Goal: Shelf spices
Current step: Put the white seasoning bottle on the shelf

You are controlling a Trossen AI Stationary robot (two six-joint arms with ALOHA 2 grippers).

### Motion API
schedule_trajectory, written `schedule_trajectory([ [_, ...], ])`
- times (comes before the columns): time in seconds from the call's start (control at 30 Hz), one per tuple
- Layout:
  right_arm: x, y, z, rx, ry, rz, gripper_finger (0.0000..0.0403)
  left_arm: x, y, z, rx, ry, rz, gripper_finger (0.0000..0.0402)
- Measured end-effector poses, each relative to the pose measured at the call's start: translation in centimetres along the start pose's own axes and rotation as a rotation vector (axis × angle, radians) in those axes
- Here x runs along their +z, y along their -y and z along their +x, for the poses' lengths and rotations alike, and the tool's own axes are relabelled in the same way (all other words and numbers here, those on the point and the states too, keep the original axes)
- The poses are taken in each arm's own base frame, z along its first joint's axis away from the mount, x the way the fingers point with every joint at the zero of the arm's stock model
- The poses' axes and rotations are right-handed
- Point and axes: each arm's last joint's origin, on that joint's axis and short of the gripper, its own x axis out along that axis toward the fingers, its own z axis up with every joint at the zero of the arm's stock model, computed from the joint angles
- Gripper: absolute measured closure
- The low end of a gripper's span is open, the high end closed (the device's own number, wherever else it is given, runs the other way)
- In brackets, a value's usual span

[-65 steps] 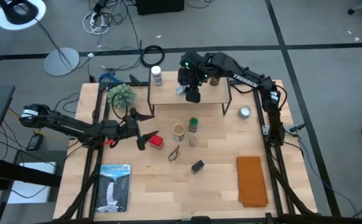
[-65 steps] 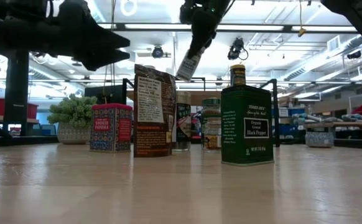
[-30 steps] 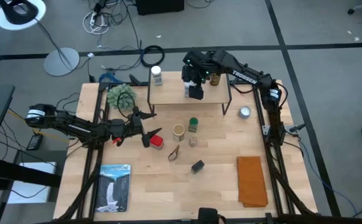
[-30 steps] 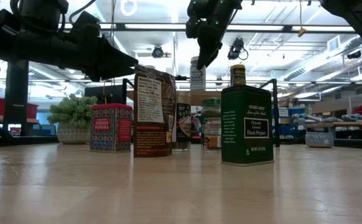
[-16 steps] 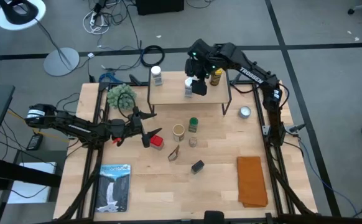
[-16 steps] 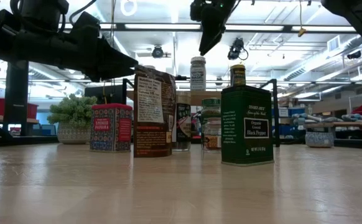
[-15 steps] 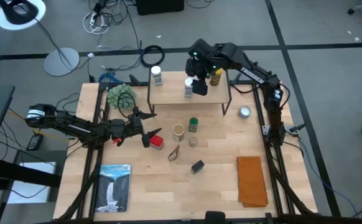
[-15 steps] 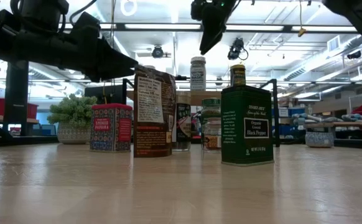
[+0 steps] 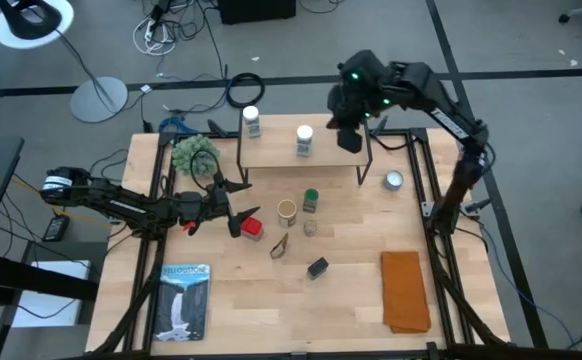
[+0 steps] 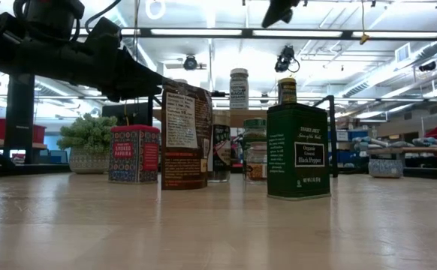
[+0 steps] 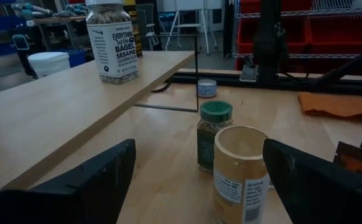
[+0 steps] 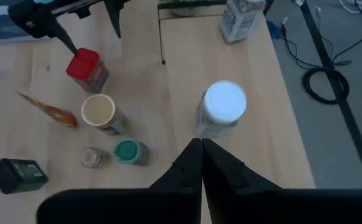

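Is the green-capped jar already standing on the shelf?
No, the green-capped jar stands on the tabletop in front of the shelf.

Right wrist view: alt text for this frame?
The right pincer, shut and empty, hangs above a white-capped jar standing on the shelf. Beyond on the table sit a red tin, tan canister and green-capped jar.

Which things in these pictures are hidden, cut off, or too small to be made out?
- Low view: the right gripper is cut off by the top edge.
- High view: the yellow-capped jar on the low wooden shelf is hidden under the right arm.
- Low view: the green-capped jar is partly hidden behind the dark green pepper tin.
- High view: labels of the small clear jar and black box are too small to read.
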Motion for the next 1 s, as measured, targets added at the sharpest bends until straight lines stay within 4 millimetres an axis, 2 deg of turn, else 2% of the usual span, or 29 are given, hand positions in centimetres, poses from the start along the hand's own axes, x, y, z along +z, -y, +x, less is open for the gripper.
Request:
schedule_trajectory([
  [0.13, -2.5, -1.0, -0.2, -0.021, 0.028, 0.028, 0.0399, 0.0, 0.0, 0.0, 0.0, 0.0, -0.008, 0.0044],
  [0.33, -9.4, -2.8, 1.6, -0.133, 0.154, 0.151, 0.04, -0.1, 0.0, 0.0, -0.001, -0.006, -0.041, 0.0044],
  [0.43, -12.5, -3.7, 3.5, -0.222, 0.288, 0.216, 0.04, -0.2, 0.0, 0.0, 0.0, -0.022, -0.038, 0.0044],
  [0.6, -16.1, -5.3, 8.9, -0.279, 0.514, 0.225, 0.0401, -0.2, 0.0, 0.0, 0.0, -0.023, -0.012, 0.0044],
  [0.8, -17.9, -5.8, 14.2, -0.37, 0.658, 0.224, 0.0401, -0.2, 0.0, 0.0, 0.0, -0.024, -0.012, 0.0044],
  [1.0, -16.9, -5.3, 18.2, -0.452, 0.633, 0.218, 0.0402, -0.2, 0.0, 0.0, 0.0, -0.023, -0.013, 0.0044],
])
